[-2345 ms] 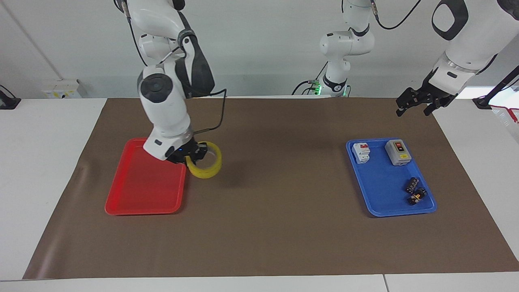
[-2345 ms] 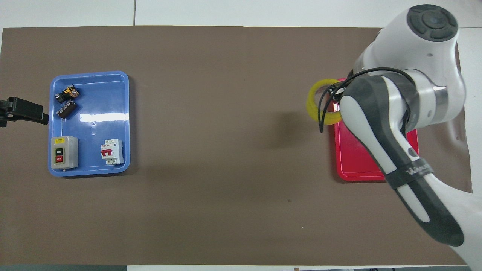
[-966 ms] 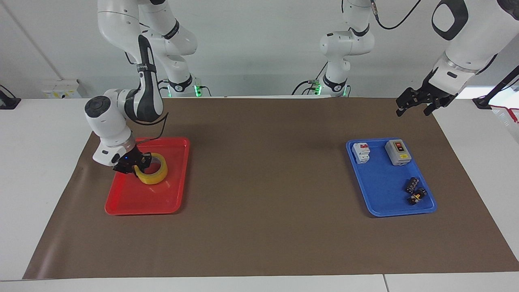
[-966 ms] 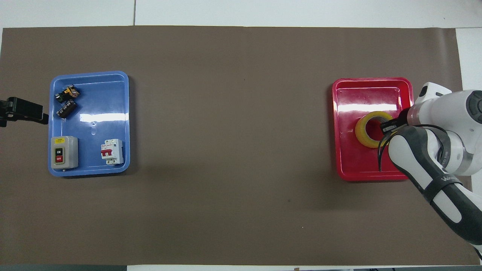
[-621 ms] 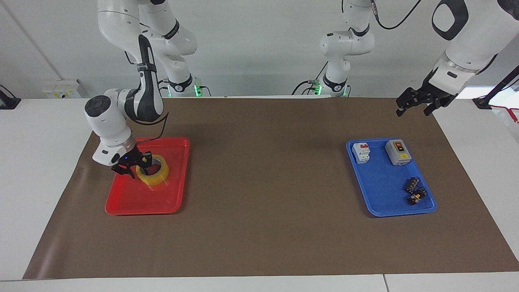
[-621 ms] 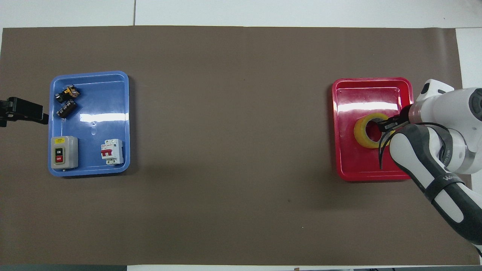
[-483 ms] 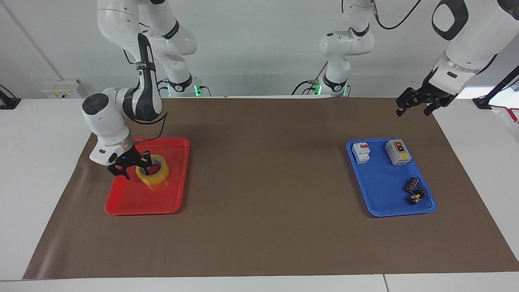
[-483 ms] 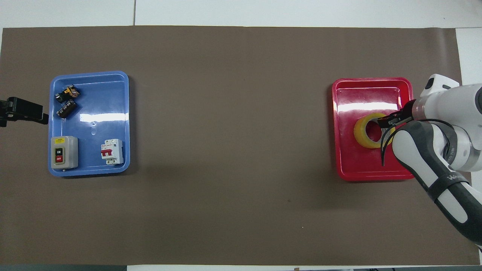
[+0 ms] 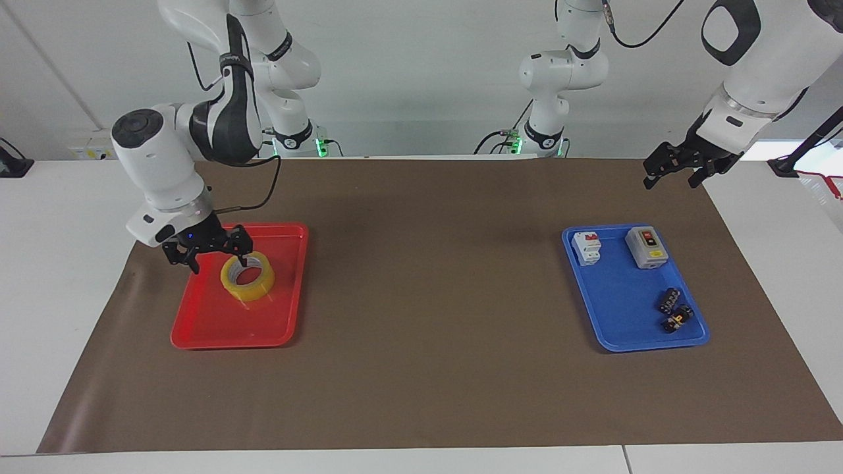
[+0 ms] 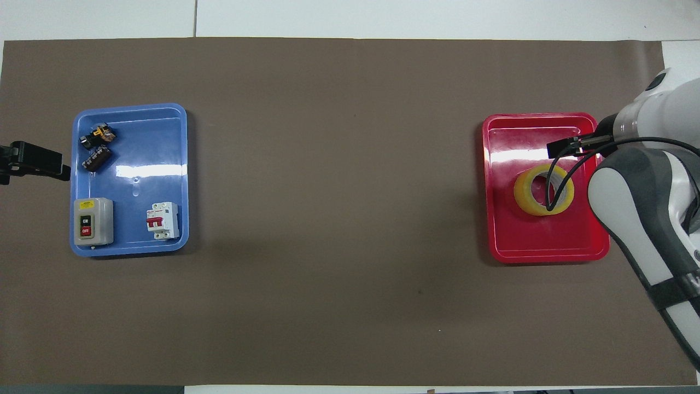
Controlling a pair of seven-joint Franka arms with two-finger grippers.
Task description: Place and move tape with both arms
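The yellow tape (image 9: pixel 250 291) lies flat in the red tray (image 9: pixel 224 322), in the middle. My right gripper (image 9: pixel 217 257) hangs open and empty well above the tape, off to its side, and touches nothing. In the overhead view the tape (image 10: pixel 525 191) lies free in the red tray (image 10: pixel 508 241), and the right gripper (image 10: pixel 566 145) is over the tray beside it. My left gripper (image 9: pixel 672 174) waits open in the air at the left arm's end of the table; it also shows at the edge of the overhead view (image 10: pixel 33 164).
A blue tray (image 9: pixel 625 309) at the left arm's end holds a white circuit breaker (image 9: pixel 586 247), a grey switch box (image 9: pixel 646 247) and small black parts (image 9: pixel 673 309). A brown mat (image 9: pixel 428 296) covers the table between the trays.
My right gripper carried the tape from beside the red tray into it, set it down flat, opened, and rose clear of it. The left arm has not moved.
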